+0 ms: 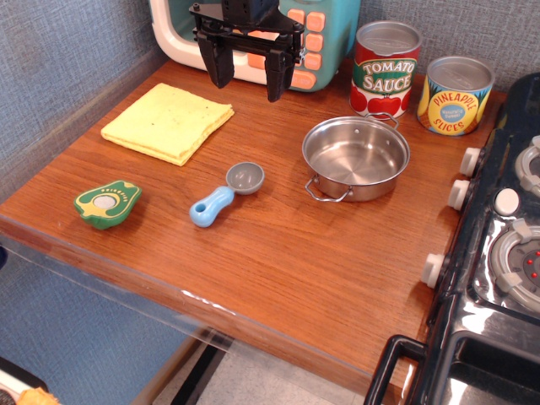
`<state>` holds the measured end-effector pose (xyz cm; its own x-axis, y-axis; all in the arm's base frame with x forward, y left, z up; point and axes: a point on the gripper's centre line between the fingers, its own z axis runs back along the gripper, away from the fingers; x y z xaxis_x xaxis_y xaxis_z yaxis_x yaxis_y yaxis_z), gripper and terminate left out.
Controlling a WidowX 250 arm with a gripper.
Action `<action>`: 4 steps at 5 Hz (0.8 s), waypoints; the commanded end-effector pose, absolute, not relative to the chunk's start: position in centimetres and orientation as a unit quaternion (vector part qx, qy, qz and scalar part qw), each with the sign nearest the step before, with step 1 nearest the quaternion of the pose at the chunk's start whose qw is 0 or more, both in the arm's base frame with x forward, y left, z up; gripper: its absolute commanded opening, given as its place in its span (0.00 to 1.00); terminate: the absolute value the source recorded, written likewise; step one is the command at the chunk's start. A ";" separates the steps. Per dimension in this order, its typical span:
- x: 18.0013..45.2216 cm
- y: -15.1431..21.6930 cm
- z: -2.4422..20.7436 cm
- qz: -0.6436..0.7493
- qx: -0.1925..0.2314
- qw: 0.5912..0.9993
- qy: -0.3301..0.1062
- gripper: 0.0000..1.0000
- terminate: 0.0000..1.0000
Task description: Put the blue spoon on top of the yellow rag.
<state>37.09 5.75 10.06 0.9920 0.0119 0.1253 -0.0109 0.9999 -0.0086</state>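
Observation:
The blue spoon (225,196) lies flat on the wooden table, its light-blue handle pointing front-left and its grey bowl back-right. The yellow rag (168,121) lies flat at the back left of the table, apart from the spoon. My gripper (249,78) is black and hangs above the back of the table, behind the spoon and to the right of the rag. Its two fingers are spread apart and hold nothing.
A green avocado toy (107,203) lies near the front left edge. A steel pot (355,157) stands right of the spoon. A tomato sauce can (385,69) and a pineapple can (454,95) stand at the back. A toy microwave (305,38) is behind the gripper. A toy stove (498,253) borders the right.

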 end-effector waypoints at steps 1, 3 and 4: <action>37.1 5.8 10.1 0.006 -0.004 0.998 -0.063 1.00 0.00; 31.2 6.3 8.0 -0.038 0.006 0.997 -0.070 1.00 0.00; 28.6 6.9 5.8 -0.074 0.043 0.996 -0.039 1.00 0.00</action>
